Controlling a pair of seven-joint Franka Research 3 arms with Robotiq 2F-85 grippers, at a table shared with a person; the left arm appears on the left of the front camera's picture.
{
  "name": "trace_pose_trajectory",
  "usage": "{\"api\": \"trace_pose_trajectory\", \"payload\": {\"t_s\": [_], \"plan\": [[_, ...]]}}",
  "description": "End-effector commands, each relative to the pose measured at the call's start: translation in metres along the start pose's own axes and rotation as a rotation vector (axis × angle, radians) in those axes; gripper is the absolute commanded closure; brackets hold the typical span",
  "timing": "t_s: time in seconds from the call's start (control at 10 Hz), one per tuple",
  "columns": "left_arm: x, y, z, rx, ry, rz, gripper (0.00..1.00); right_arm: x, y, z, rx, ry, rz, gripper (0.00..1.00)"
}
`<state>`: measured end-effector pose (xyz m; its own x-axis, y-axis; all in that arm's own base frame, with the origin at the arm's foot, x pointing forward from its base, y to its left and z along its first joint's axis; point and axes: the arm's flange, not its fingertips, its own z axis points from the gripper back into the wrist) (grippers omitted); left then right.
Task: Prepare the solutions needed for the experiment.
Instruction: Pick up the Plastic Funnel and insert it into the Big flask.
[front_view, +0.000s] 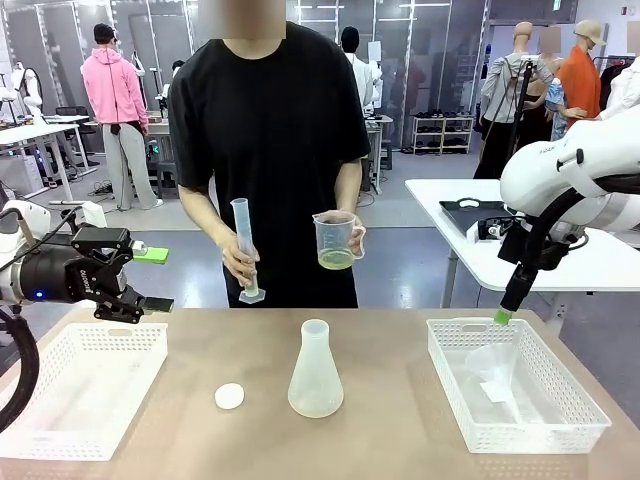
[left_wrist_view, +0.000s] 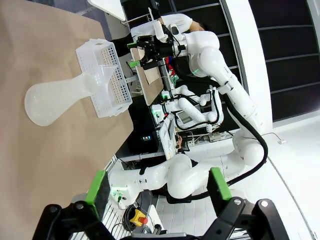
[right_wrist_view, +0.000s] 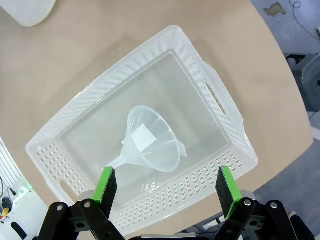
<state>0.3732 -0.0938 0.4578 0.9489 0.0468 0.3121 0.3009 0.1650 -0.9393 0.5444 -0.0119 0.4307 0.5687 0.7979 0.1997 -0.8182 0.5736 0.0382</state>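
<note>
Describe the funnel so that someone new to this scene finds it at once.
On the tan table, find the white perforated plastic basket at the robot's right side. Inside it lies a clear plastic funnel, tipped on its side. Its wide cone and thin spout set it apart from the frosted conical flask standing mid-table.

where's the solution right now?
Front view, centre: the solution is in the clear jug in the person's hand, held above the table's far edge, behind the conical flask.
</note>
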Motion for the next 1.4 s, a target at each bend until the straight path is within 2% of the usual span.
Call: {"api": "trace_pose_trajectory", "payload": {"t_s": [0.0, 0.2, 0.4, 1.3], "plan": [[0.000, -0.001, -0.001, -0.015, 0.003, -0.001, 0.00, 0.000, 0.000, 0.000, 0.000, 0.000, 0.000, 0.00], [0.000, -0.001, -0.001, -0.015, 0.003, -0.001, 0.00, 0.005, 0.001, -0.010, 0.059, 0.093, 0.171, 0.00], [0.000, -0.001, -0.001, -0.015, 0.003, -0.001, 0.00, 0.008, 0.007, -0.018, 0.097, 0.120, 0.304, 0.00], [0.000, -0.001, -0.001, -0.015, 0.003, -0.001, 0.00, 0.000, 0.013, -0.075, 0.281, 0.157, 0.381, 0.00]]}}
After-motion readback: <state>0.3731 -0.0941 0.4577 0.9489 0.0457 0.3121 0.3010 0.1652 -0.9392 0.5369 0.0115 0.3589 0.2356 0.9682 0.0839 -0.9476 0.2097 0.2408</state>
